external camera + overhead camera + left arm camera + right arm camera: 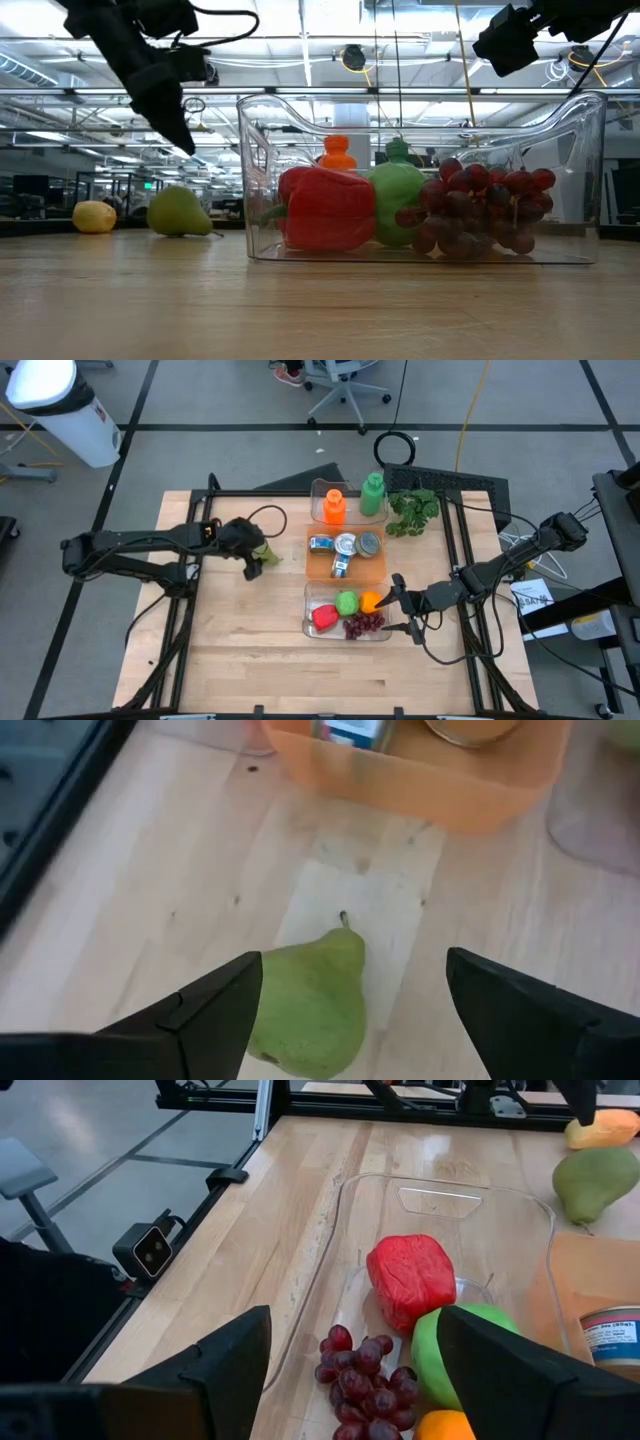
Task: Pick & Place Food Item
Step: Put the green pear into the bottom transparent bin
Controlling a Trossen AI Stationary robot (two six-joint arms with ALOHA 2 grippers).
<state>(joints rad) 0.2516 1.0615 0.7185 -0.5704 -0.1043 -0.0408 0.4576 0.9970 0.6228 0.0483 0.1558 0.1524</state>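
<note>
**Left wrist view: pear lined up for pickup**

The left gripper [345,1010] is hovering with fingers apart over the pear [310,1005], lying on the table just beside the orange tray [450,795]. Likely next: lowering and closing. The pear is looking smooth, green, stem toward the tray. The right gripper [350,1380] is waiting, fingers apart.

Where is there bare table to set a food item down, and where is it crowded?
Free: the wide wooden strip between the clear bin and the near table edge, plus wood left of the clear bin. Crowded: the centre column of bottle bin, orange tray and clear bin, stacked edge to edge.
</note>
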